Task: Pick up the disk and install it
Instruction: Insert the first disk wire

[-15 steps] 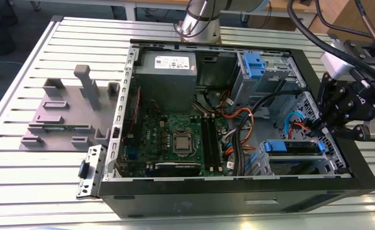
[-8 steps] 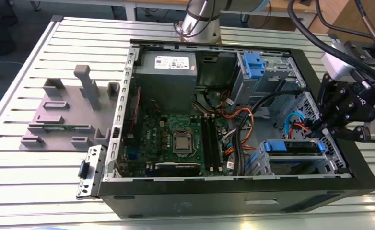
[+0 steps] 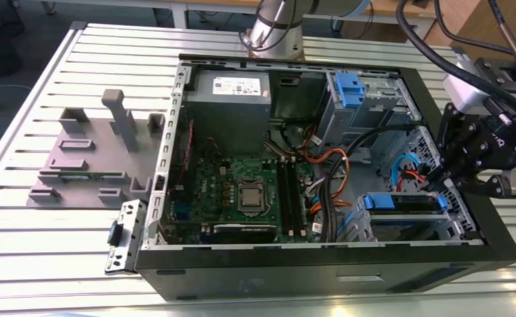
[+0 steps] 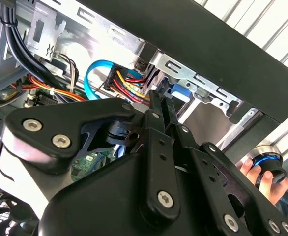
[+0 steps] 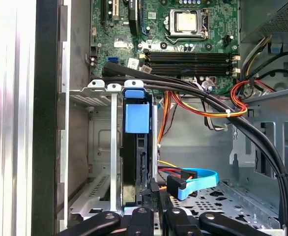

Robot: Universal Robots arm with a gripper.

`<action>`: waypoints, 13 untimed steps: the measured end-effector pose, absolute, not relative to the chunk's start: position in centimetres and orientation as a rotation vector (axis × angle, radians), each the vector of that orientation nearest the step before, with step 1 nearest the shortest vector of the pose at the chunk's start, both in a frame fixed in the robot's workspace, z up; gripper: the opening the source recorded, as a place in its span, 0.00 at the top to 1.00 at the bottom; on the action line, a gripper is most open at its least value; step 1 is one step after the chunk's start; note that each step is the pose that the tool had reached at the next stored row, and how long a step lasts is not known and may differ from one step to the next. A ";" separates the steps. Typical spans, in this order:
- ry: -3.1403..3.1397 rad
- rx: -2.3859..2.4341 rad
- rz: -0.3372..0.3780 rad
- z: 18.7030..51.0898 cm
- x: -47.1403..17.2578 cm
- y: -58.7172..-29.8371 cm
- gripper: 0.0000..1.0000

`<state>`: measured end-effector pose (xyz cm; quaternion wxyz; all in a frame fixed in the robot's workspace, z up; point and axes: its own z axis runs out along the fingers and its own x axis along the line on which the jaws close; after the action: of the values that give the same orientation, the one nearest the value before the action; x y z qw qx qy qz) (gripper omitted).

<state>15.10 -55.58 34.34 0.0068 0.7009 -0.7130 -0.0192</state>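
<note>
The disk (image 3: 403, 203), edged by its bright blue bracket, sits on edge in the drive cage at the case's front corner, on the exterior view's right. In the first wrist view the disk (image 5: 135, 147) stands between the cage's metal rails, its blue tab toward the motherboard. My gripper (image 3: 431, 179) hangs over the case's side wall just beyond the disk's cable end. In both wrist views the two black fingers lie together, shut, with nothing seen between them: gripper (image 4: 159, 101), gripper (image 5: 154, 189). A bit of the blue bracket (image 4: 181, 93) shows past the fingertips.
Red, yellow and orange power wires and a blue data cable (image 5: 198, 179) lie beside the cage. The motherboard (image 3: 240, 191), the power supply (image 3: 231, 86) and a second blue-bracketed bay (image 3: 350, 89) fill the case. Grey fixtures (image 3: 91, 158) stand on the slatted table. A hand (image 4: 254, 172) holds a round knob.
</note>
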 end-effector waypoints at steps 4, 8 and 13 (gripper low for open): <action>-2.230 2.192 -0.059 34.3 15.1 -55.7 0.83; -2.230 2.192 -0.059 34.3 15.1 -55.8 0.83; -2.229 2.191 -0.058 34.3 15.1 -56.0 0.83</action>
<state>15.08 -56.01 34.33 0.0075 0.7009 -0.7130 -0.0185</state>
